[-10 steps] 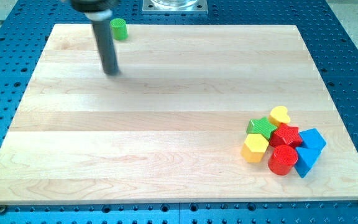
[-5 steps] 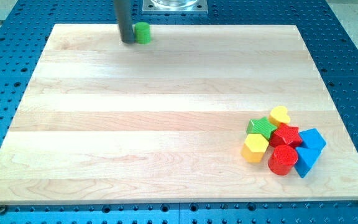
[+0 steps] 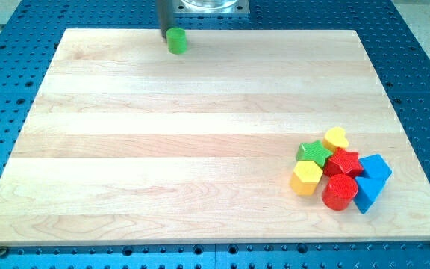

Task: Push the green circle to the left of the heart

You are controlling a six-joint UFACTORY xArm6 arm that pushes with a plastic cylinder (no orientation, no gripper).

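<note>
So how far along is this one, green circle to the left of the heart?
Early. The green circle has slid a little toward the view's right along the top edge of the board over the last second. In hand: my tip sits just at its upper left, pushing. Left: nearly the whole way down to the yellow heart in the lower-right cluster.

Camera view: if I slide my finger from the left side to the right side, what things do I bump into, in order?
My tip → green circle → yellow hexagon → red cylinder → blue blocks.
</note>
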